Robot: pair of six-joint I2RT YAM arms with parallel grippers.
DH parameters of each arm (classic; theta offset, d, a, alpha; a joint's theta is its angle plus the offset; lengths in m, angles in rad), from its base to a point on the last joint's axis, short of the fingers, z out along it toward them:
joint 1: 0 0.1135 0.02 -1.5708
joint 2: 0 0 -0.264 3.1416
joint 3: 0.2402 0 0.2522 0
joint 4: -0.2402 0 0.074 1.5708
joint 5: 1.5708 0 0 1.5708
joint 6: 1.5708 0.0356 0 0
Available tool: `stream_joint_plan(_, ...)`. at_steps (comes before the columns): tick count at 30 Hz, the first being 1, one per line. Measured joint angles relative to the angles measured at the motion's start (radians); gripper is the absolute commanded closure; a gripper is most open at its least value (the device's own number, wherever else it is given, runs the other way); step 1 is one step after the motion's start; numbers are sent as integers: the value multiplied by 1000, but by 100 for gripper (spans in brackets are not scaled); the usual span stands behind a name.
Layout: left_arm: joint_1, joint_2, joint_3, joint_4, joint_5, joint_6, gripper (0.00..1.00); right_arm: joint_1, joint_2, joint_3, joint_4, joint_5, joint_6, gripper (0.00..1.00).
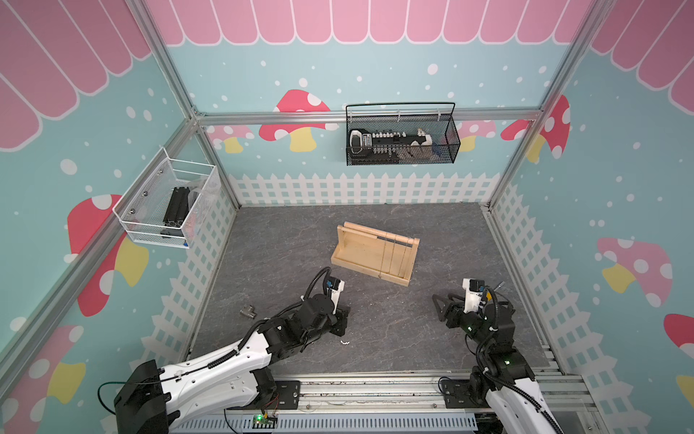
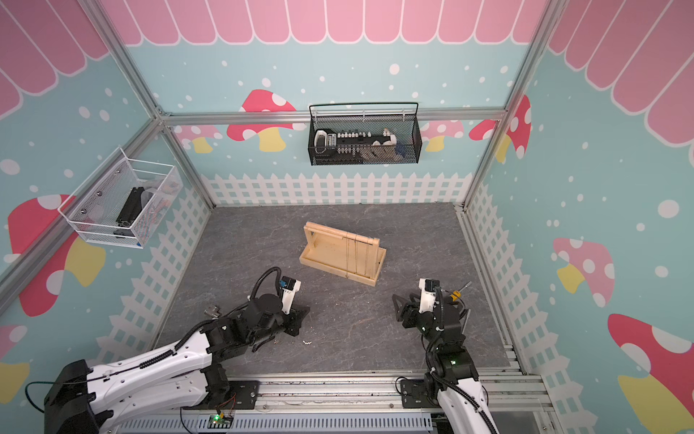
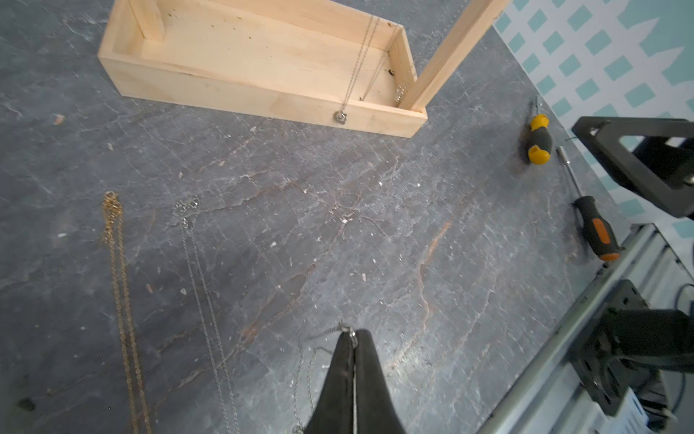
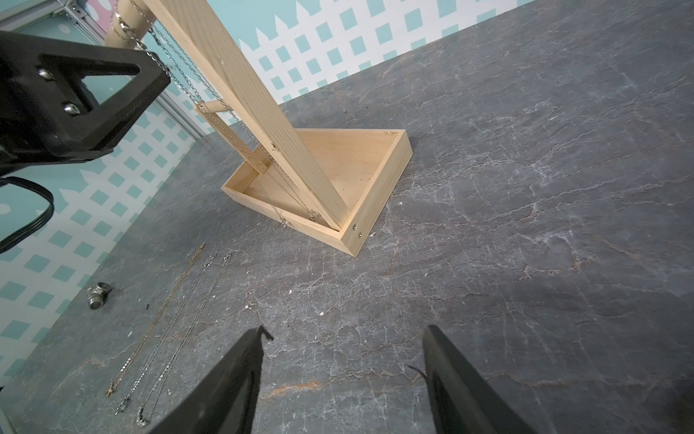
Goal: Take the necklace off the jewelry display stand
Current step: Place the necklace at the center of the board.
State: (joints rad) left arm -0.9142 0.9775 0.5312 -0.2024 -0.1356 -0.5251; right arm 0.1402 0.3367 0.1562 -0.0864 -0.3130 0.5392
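Left end effector is clenching on the end of a silver chain, which is trailing onto the tabletop in front of the jewelry display stand. Right end effector is hanging wide open, gripping nothing. The necklaces are dangling off the stand's dowel rail, bunched toward its near end board. The rail's running diagonally, so I'm guessing the right arm's getting the shorter reach.
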Motion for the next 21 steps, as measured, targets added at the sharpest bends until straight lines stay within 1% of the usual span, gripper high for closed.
stream_joint_plan(11, 98, 188, 54, 72, -53, 58, 100, 0, 10, 0, 5, 7, 0, 32)
stream_joint_plan(21, 116, 360, 111, 118, -71, 83, 100, 0, 16, -2, 10, 7, 1, 32)
